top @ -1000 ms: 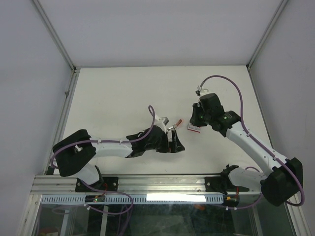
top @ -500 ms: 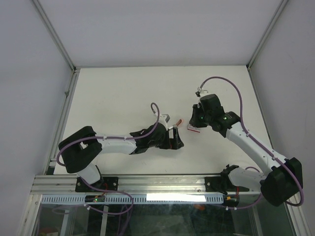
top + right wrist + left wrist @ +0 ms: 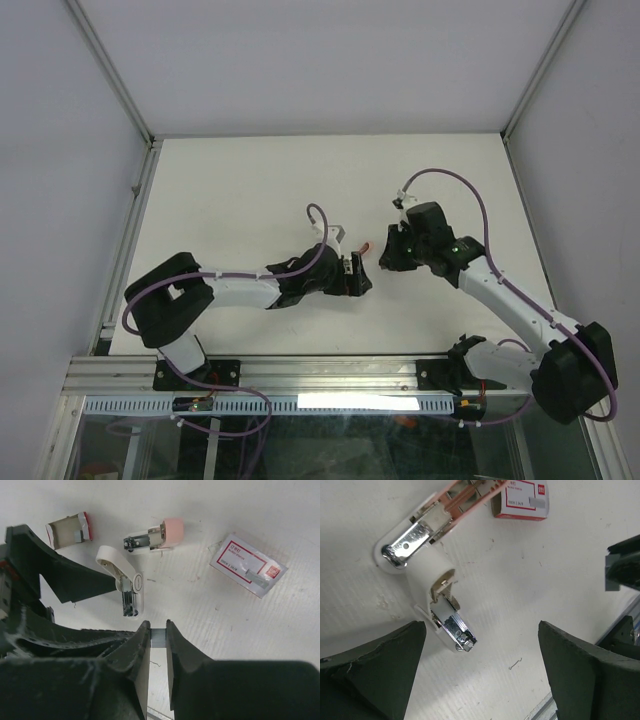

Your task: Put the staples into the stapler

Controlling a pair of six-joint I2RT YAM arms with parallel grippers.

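The stapler (image 3: pixel 427 577) lies hinged open on the table, its white body bent and its chrome magazine (image 3: pixel 454 629) pointing toward me. My left gripper (image 3: pixel 480 630) hangs open just over it, one finger on each side of the magazine end, touching nothing. In the right wrist view the stapler (image 3: pixel 125 582) lies ahead of my right gripper (image 3: pixel 158 630), which is shut on the staples (image 3: pixel 158 637), a small grey strip held above the table. From above, the left gripper (image 3: pixel 352 277) and right gripper (image 3: pixel 385 260) sit close together at mid-table.
A red-and-white staple box (image 3: pixel 247 565) lies to the right of the stapler. An opened cardboard sleeve (image 3: pixel 67 530) lies at the far left. One loose bent staple (image 3: pixel 515 664) lies on the table near the left gripper. The table's front rail (image 3: pixel 320 375) runs behind both arms.
My left arm has reached forward, bringing its open gripper over the stapler. My right gripper has shifted slightly down and left toward the stapler, still shut on the staples.
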